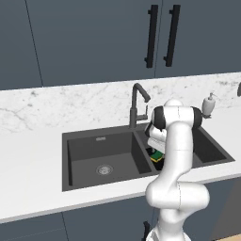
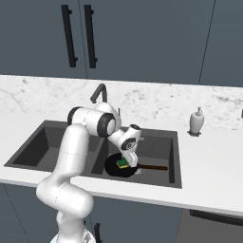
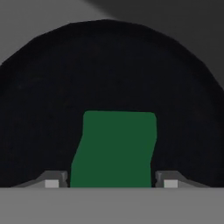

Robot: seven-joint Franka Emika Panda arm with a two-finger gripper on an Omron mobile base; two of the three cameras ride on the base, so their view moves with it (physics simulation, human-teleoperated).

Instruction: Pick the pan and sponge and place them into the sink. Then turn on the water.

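Dark blue-grey cabinet doors (image 1: 94, 37) with long black handles (image 1: 151, 35) hang above a white marbled counter (image 1: 28, 160), and the sink (image 1: 80, 139) is let into that counter as a dark grey double basin. Behind the sink's dividing wall rises the dark gooseneck faucet (image 1: 138, 106), with no stream running from it. A white soap dispenser (image 2: 197, 121) stands on the counter beside the sink's far right corner.

One basin of the sink, the left one in the left base view, holds nothing but its round metal drain (image 1: 104, 169). The other basin holds the pan (image 2: 114, 166), a round black one lying flat on the basin floor with its brownish handle (image 2: 154, 167) pointing toward the sink's right wall. Inside the pan lies the sponge (image 3: 114, 146), green face up with a yellow edge showing in the base views.

Over that basin the white arm (image 2: 71, 156) bends down, and the gripper (image 3: 111, 181) hangs low just above the sponge. Its two fingertips (image 3: 51, 181) stand apart, one on each side of the sponge, each with a thin dark gap between it and the green block. Whether they press on the sponge cannot be told.
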